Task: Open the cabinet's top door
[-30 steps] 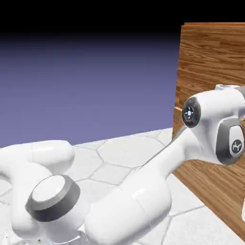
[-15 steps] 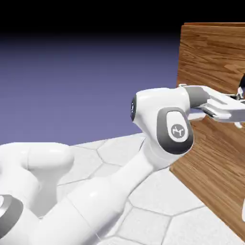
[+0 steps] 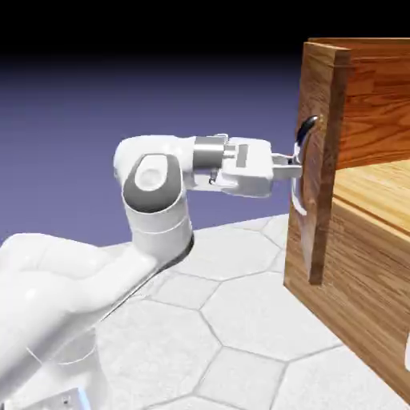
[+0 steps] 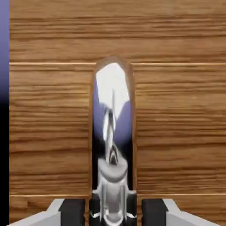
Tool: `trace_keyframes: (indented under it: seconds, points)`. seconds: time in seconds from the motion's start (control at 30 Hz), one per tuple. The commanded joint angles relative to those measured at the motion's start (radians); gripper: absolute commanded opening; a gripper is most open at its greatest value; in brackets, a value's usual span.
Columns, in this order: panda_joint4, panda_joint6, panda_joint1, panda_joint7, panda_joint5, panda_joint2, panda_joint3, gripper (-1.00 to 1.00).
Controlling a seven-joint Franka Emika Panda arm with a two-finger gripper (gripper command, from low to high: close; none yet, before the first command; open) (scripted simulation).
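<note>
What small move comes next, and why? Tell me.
Probably keep pulling straight back, away from the cabinet. The gripper is shut on the silver handle, and the top door stands only a little way out from the front, so it is not yet fully open.

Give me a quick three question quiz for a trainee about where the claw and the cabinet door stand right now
1. True or false: the claw is shut on the silver handle of the top door.
2. Multiple choice: the top door is A) flush with the cabinet front, B) pulled out from the front, C) lying on the table.
3. Fill in: in the hand view, the shiny handle runs up the middle of the picture, between the two grey ____.

Key: 1 true; 2 B; 3 fingertips.
</note>
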Motion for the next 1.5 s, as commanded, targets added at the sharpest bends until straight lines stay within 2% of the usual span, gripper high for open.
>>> trace_keyframes:
  seconds: [0.0,0.23,0.5,0.73,1.0,1.13,1.47]
  points:
    - [-0.027,-0.031,-0.013,0.014,0.026,-0.003,0.036,-1.00]
    - [-0.142,-0.220,-0.040,0.099,0.219,-0.003,0.290,-1.00]
    - [-0.181,-0.392,-0.012,0.194,0.462,0.062,0.580,-1.00]
    - [-0.156,-0.534,0.014,0.295,0.698,0.192,0.834,-1.00]
    - [-0.041,-0.699,-0.019,0.441,0.996,0.440,1.123,-1.00]
    - [-0.021,-0.615,-0.154,0.434,1.123,0.454,1.223,-1.00]
    - [-0.092,-0.216,-0.517,0.256,1.272,0.220,1.304,-1.00]
